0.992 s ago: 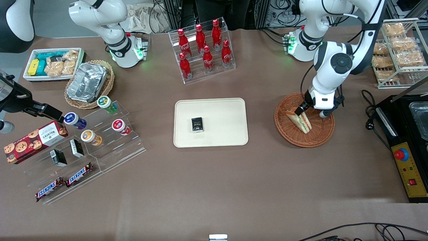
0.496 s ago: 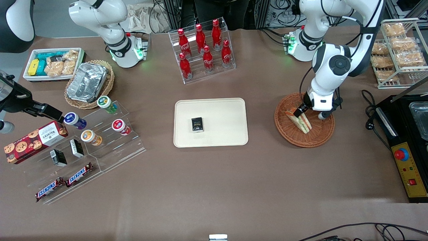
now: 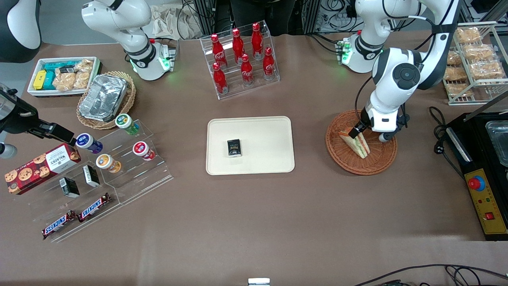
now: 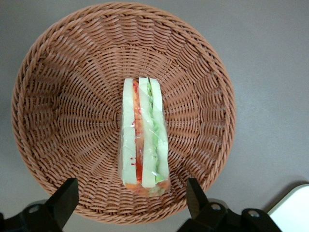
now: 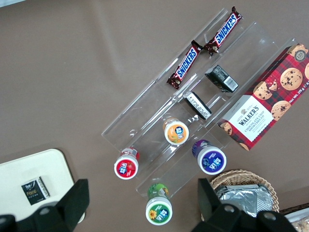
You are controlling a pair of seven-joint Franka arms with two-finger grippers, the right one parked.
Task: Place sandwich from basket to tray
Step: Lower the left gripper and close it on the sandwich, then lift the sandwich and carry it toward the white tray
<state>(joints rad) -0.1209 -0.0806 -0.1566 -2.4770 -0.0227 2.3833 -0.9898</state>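
The sandwich (image 3: 359, 143) is a wrapped triangular wedge and lies in the round reddish-brown wicker basket (image 3: 344, 162). In the left wrist view the sandwich (image 4: 144, 140) stands on edge near the middle of the basket (image 4: 53, 96), showing white bread with red and green layers. My left gripper (image 3: 369, 134) hangs well above the basket, open, with its fingers (image 4: 63, 202) not yet down around the sandwich and not touching it (image 4: 131, 203). The cream-beige tray (image 3: 270, 153) lies beside the basket, toward the parked arm's end.
A small black packet (image 3: 234, 147) lies on the tray. A clear rack of red cola bottles (image 3: 242, 59) stands farther from the front camera. A black machine with a yellow control box (image 3: 486, 198) and a wire rack of snack bags (image 3: 472, 59) stand at the working arm's end.
The left arm has shifted only slightly above the basket. The gripper stays open and the sandwich has not moved.
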